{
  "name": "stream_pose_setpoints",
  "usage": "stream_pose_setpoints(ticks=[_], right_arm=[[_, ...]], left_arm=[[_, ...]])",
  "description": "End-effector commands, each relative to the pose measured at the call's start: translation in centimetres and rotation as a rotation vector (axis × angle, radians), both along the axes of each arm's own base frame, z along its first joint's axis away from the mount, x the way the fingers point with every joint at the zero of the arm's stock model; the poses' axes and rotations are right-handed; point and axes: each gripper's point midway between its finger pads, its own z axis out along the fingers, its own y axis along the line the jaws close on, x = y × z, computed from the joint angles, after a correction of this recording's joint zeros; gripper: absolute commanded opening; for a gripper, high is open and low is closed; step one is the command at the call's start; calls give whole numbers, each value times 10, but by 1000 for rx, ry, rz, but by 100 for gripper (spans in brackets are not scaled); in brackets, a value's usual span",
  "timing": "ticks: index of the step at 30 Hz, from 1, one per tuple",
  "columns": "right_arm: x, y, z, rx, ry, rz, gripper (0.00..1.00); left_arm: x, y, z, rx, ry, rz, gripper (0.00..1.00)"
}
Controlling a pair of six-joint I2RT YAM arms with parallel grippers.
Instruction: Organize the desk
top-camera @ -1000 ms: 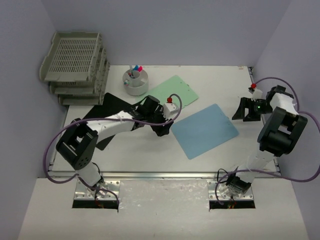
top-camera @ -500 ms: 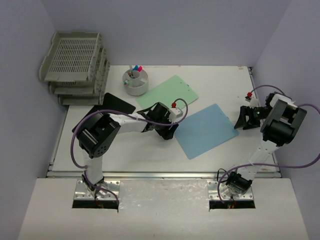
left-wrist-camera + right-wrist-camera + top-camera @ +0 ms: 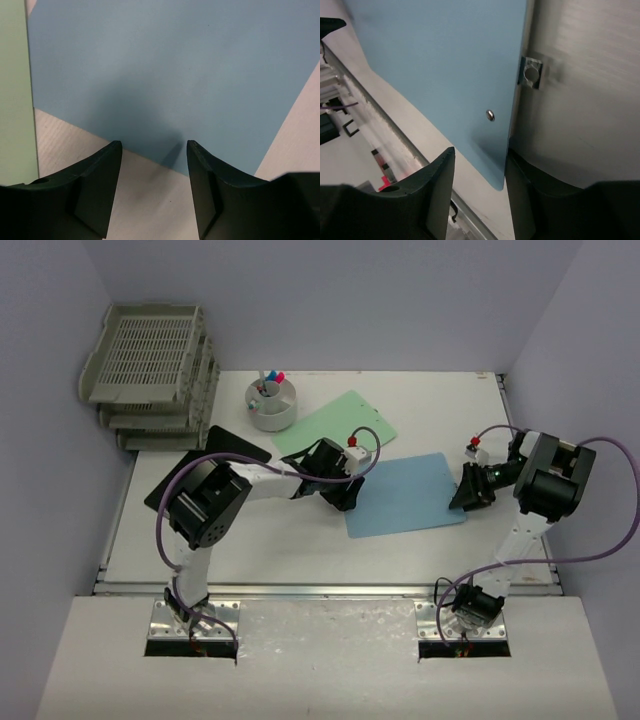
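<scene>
The desk (image 3: 250, 540) is a white tabletop. A blue clipboard (image 3: 405, 495) lies at its middle right. My left gripper (image 3: 345, 495) hovers open at the board's left edge. In the left wrist view my gripper (image 3: 154, 145) has bare desk (image 3: 150, 200) between its fingers, and the blue clipboard (image 3: 175, 65) starts just past the tips. My right gripper (image 3: 465, 495) is at the board's right edge. In the right wrist view the blue clipboard (image 3: 445, 60) has its corner between the jaws of my gripper (image 3: 479, 152). That corner rests against the right finger (image 3: 520, 180), with a gap to the left finger.
A green clipboard (image 3: 335, 425) lies behind the blue one, and a black clipboard (image 3: 205, 475) sits under the left arm. A white pen holder (image 3: 271, 403) and stacked grey trays (image 3: 150, 375) stand at the back left. A metal rail (image 3: 365, 105) runs along the desk's edge.
My right gripper moved left onto the blue clipboard's right edge and its jaws narrowed. The clipboard turned and shifted. My left gripper slid right to the board's left edge.
</scene>
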Motion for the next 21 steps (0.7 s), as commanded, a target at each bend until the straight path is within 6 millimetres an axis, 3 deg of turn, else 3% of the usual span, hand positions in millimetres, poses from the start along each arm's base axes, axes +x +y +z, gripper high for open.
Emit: stream_pose_setpoints(ticks=[1, 5, 8, 13, 17, 21], right_arm=[[-3, 26, 0, 126, 34, 19, 39], [5, 34, 12, 206, 44, -17, 26], [4, 36, 15, 223, 43, -24, 3], [6, 35, 31, 193, -27, -6, 0], [11, 28, 51, 117, -125, 38, 0], [26, 18, 90, 31, -278, 75, 0]], left_arm=[[-21, 10, -40, 68, 132, 4, 52], [-22, 10, -43, 69, 140, 0, 52], [-22, 10, -43, 69, 142, -1, 52], [-25, 8, -30, 35, 127, -12, 56], [-28, 4, 7, -43, 75, -42, 65], [-31, 3, 76, -145, -26, -81, 73]])
